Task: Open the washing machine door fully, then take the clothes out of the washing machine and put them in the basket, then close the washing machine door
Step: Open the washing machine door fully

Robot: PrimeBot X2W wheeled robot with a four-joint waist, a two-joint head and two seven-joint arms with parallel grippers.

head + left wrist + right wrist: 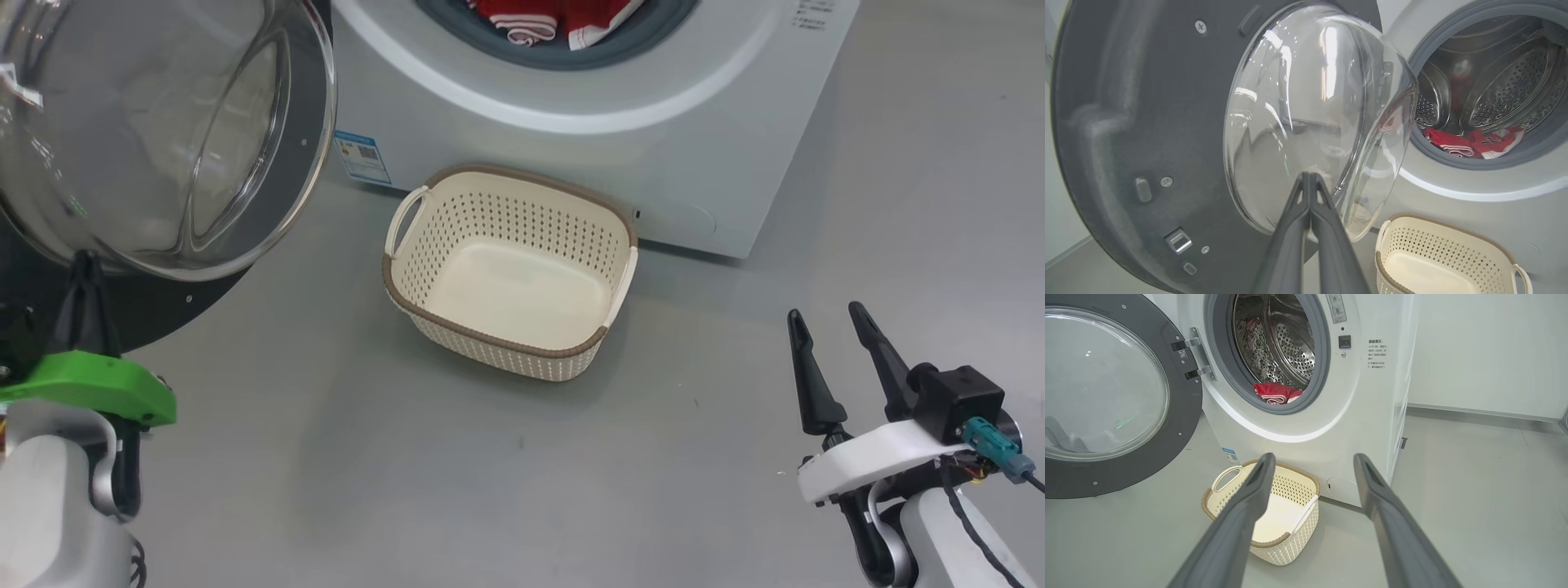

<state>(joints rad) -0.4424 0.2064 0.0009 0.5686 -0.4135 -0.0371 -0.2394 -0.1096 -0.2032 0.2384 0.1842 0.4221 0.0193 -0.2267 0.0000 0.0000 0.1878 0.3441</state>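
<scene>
Grey floor (326,457): 1 basket (522,212), 1 washer (571,155), 1 open door (122,122); L fingers (1290,232) clenched, R fingers (1237,522) spread.

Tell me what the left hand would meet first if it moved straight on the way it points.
The door: its glass bowl lies right ahead of the shut left hand. It seems close, but depth is unclear.
</scene>
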